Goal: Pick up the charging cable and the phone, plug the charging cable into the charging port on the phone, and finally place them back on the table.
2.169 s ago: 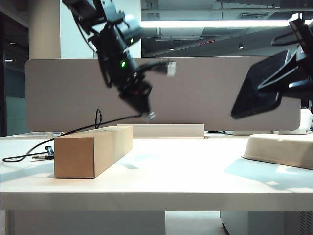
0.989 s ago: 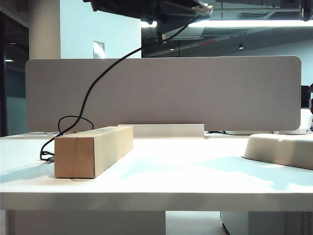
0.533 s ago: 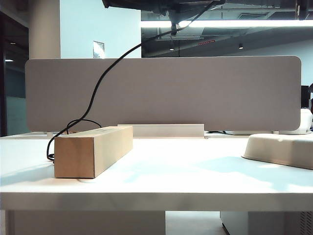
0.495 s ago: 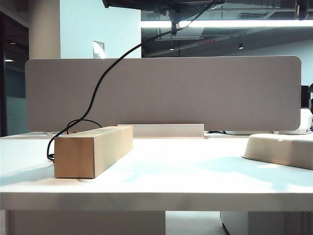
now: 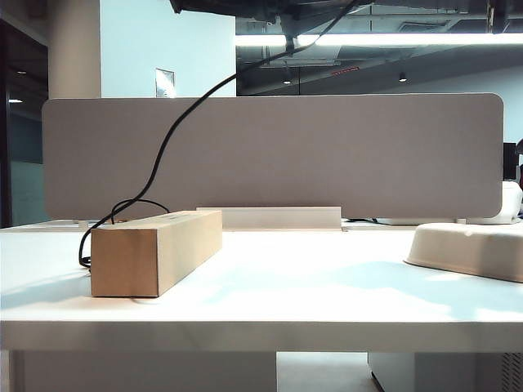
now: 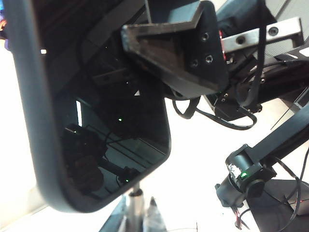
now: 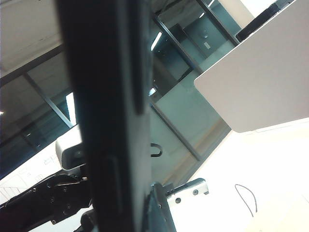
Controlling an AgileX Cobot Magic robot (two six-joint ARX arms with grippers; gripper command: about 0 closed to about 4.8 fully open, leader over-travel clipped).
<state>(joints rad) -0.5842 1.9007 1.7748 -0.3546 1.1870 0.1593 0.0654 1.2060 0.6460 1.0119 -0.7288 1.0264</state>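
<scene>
Left gripper [image 6: 140, 217]: up above the table, mostly out of the ext. view; only dark arm parts show at the top edge. In the left wrist view its fingertips sit just below the phone's short edge, jaws nearly closed. Held item shows there as a slim grey piece between the fingertips.
Right gripper [image 7: 154, 212]: also raised, out of the ext. view. Jaws nearly closed, clamped on the phone, seen edge-on in the right wrist view.
Phone [image 6: 96, 121]: held in the air, glossy black screen facing the left wrist cam, rounded corner low in that view. Side edge w/ buttons shows in the right wrist view.
Charging cable [image 5: 167, 143]: black cord runs from the top of the ext. view down in a curve, loops behind the cardboard box [image 5: 155, 249], lower end on the table. Plug tip not visible.
Charging port: can't be seen.
Table [image 5: 310, 286]: white top, box on the left, beige tray [image 5: 470, 249] on the right, grey divider panel [image 5: 327, 155] behind.
</scene>
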